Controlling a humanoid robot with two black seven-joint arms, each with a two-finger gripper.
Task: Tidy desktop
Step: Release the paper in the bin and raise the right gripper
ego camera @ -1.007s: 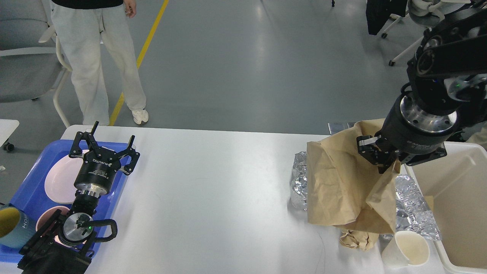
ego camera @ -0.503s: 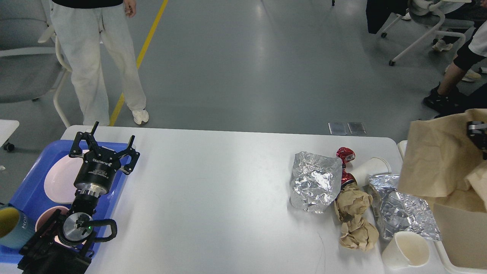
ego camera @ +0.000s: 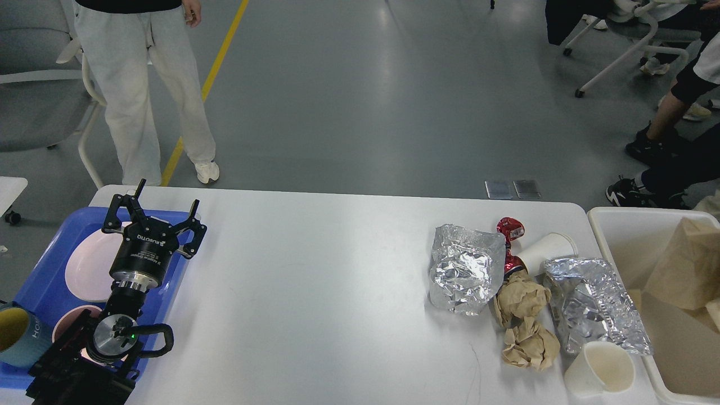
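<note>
My left gripper (ego camera: 159,209) hangs with its fingers spread wide and nothing between them, above the blue tray (ego camera: 42,281) at the left end of the desktop (ego camera: 315,292). Directly under and just behind it lies a pink plate (ego camera: 90,264); nearer to me along my arm sit a pink bowl (ego camera: 70,329) and a yellow-lined cup (ego camera: 17,334). Far off to its right, past a wide bare stretch of the white top, litter is clustered: a crumpled foil bag (ego camera: 464,270), a red wrapper (ego camera: 510,230), a paper cup on its side (ego camera: 548,250), two brown paper wads (ego camera: 523,320), more foil (ego camera: 596,306) and another paper cup (ego camera: 602,368). Beyond that stands the cream bin (ego camera: 619,236) holding a brown paper bag (ego camera: 683,264). My right gripper is out of sight.
</note>
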